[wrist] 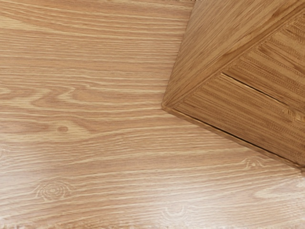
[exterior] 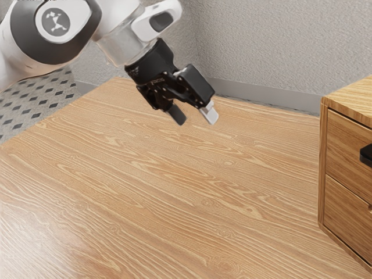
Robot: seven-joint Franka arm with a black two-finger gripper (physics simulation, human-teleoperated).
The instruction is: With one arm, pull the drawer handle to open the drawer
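Observation:
A wooden cabinet [exterior: 346, 168] stands at the exterior view's right edge, with two stacked drawer fronts. The upper drawer [exterior: 347, 145] carries a black handle [exterior: 366, 154], cut off by the picture's edge; both drawers look shut. My black gripper [exterior: 195, 115] hangs in the air above the wooden floor, well to the left of the cabinet, open with nothing between its fingers. In the wrist view the cabinet's corner [wrist: 238, 76] shows its side face and the drawer fronts [wrist: 248, 114] with a thin seam between them.
A wood-grain floor [exterior: 145, 192] spreads under the arm. A grey textured wall [exterior: 273, 40] with a pale baseboard runs along the back. A patterned grey rug [exterior: 32, 99] lies at the exterior view's left.

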